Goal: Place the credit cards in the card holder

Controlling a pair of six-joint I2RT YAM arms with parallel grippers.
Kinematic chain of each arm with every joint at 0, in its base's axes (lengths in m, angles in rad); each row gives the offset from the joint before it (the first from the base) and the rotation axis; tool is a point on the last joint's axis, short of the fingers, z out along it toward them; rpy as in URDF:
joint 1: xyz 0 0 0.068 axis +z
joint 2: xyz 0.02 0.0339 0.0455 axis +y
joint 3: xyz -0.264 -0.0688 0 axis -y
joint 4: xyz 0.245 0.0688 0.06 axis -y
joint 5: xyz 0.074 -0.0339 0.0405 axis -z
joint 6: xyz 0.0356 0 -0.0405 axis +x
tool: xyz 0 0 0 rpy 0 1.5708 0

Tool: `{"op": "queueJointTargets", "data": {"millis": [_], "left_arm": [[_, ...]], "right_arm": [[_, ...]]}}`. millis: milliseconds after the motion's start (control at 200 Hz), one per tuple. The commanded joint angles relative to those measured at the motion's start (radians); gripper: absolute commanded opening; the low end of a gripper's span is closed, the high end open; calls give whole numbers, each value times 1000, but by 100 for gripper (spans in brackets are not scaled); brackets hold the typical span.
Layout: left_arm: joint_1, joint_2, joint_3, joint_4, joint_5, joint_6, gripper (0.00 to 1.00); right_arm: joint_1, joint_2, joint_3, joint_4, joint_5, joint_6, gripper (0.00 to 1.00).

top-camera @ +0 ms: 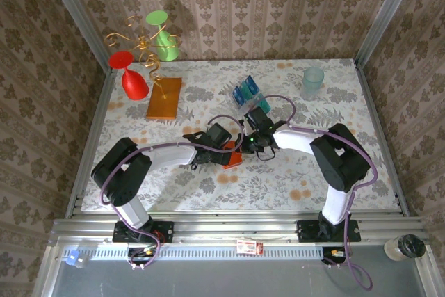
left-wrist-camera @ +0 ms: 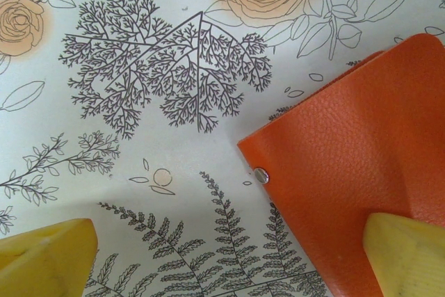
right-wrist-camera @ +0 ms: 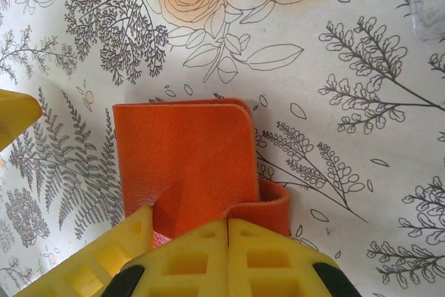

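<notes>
Pinching card holder (right-wrist-camera: 182, 145) flap, right end effector (right-wrist-camera: 227, 226); left end effector (left-wrist-camera: 226, 259) wide alongside; credit cards (top-camera: 247, 91) beyond

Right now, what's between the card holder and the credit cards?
In the top view, the right tool, shut on the card holder, and its wrist camera span that stretch above the tablecloth.

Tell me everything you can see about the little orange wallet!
The wallet is small, squarish and orange-red, with pebbly, leather-like skin and rounded corners. It lies folded on the flowery tablecloth. A shiny silver snap sits near one corner, and a short tab curls up at one edge. The right gripper, shut, seems to pinch its cover, which tents up slightly. The open left gripper straddles a corner, one yellow finger over it.
</notes>
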Motion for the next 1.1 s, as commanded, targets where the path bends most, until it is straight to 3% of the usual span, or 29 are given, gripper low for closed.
{"op": "queueJointTargets", "data": {"millis": [0, 725, 1095], "left_arm": [[-6, 28, -35, -77, -15, 16, 100], [-7, 29, -50, -64, -9, 7, 100], [-7, 33, -50, -58, -7, 7, 100]], "right_arm": [[6, 31, -21, -103, 30, -21, 0], [33, -40, 40, -107, 50, -15, 0], [36, 7, 46, -76, 7, 2, 0]]}}
